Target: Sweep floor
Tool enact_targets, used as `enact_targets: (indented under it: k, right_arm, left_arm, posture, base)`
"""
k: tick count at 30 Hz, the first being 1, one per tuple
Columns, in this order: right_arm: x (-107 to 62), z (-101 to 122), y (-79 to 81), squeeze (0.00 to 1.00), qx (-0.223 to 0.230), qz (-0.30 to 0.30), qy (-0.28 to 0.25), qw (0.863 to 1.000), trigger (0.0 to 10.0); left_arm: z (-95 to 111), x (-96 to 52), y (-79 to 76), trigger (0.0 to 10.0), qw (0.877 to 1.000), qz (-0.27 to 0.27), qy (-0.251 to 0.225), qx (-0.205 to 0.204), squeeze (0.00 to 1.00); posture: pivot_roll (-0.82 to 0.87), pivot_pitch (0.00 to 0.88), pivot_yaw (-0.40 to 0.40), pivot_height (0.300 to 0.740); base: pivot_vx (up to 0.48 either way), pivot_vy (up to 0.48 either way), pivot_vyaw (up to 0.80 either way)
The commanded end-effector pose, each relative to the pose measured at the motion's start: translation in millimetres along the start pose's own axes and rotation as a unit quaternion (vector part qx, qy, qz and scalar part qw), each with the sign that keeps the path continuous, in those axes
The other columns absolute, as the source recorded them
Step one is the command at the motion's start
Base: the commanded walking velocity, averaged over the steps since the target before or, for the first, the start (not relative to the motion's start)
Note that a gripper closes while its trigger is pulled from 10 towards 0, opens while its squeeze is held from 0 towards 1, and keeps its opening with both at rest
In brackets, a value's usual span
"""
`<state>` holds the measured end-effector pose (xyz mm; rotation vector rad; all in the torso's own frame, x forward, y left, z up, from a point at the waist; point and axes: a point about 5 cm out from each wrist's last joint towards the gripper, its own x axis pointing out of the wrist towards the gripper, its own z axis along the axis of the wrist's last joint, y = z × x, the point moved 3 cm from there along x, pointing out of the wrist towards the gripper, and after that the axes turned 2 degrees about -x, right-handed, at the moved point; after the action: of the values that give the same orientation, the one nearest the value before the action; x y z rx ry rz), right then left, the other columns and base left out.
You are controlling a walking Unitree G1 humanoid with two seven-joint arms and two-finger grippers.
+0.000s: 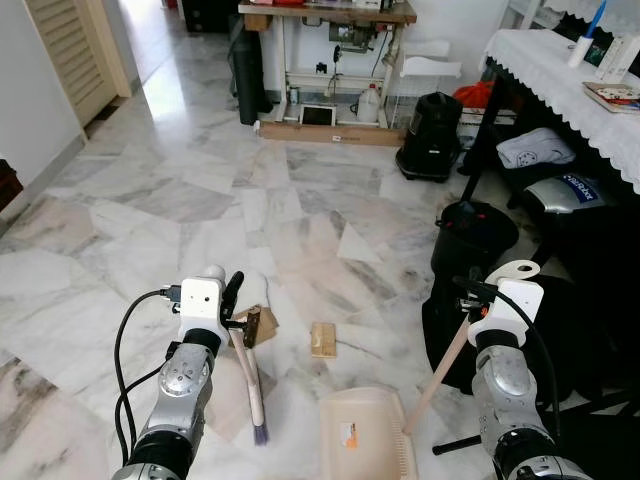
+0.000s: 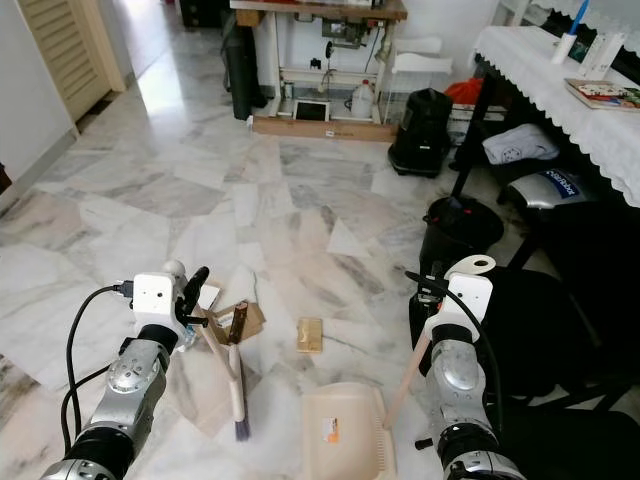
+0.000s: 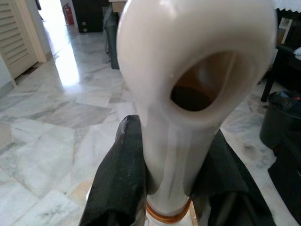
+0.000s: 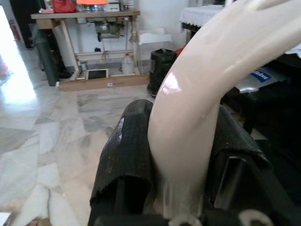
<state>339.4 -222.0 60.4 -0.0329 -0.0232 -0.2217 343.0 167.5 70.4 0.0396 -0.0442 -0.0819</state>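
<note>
**While both grippers hold tight, scraps wait on the floor**

While the left gripper [image 1: 236, 312] squeezes the cream broom [image 1: 248, 375], its bristles touch the marble floor [image 1: 180, 200] below. The right gripper [image 1: 468, 298] pinches the dustpan [image 1: 366, 435] handle, with the pan lying down to its left. Between the two grippers lie a brown scrap [image 1: 262, 325] and a small wood block [image 1: 323, 339].

Glossy white-and-grey marble floor [image 1: 200, 190], brightest at the far left beside a cream louvred door [image 1: 70, 55]. Against the far wall, wooden-topped sewing table on a white frame [image 1: 330, 14], long brown plank [image 1: 330, 131] along its foot, white plastic jug [image 1: 370, 103] underneath. Along the right edge, table under white lace cloth [image 1: 560, 70], black bags beneath.
</note>
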Motion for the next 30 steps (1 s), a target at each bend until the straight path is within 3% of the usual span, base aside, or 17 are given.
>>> enact_targets:
  k: [1,7,14,30]
  right_arm:
    - [7.2,13.1,1.8,0.00,0.006,-0.001,-0.024,1.000,10.0]
    - [8.0,12.7,1.8,0.00,0.010,-0.005,-0.020,1.000,10.0]
    - [8.2,12.3,2.1,0.00,0.010,-0.005,-0.018,1.000,10.0]
    - [8.2,13.2,4.0,0.00,0.011,-0.001,-0.021,1.000,10.0]
  left_arm:
    - [14.5,5.5,-4.4,10.0,0.999,-0.019,-0.026,0.013,0.00]
    - [18.8,7.5,-11.5,10.0,0.998,-0.040,-0.033,0.021,0.00]
    - [19.4,8.2,-12.6,10.0,0.998,-0.044,-0.034,0.018,0.00]
    - [20.6,7.9,-13.6,10.0,0.998,-0.050,-0.036,0.013,0.00]
  posture:
    - [-0.01,0.000,-0.050,0.740]
    - [-0.01,0.000,-0.051,0.740]
    - [-0.01,0.000,-0.051,0.740]
    - [-0.01,0.000,-0.051,0.740]
  base:
    - [0.000,0.000,0.00]
    - [0.000,0.000,0.00]
    - [0.000,0.000,-0.68]
    - [0.349,0.000,0.00]
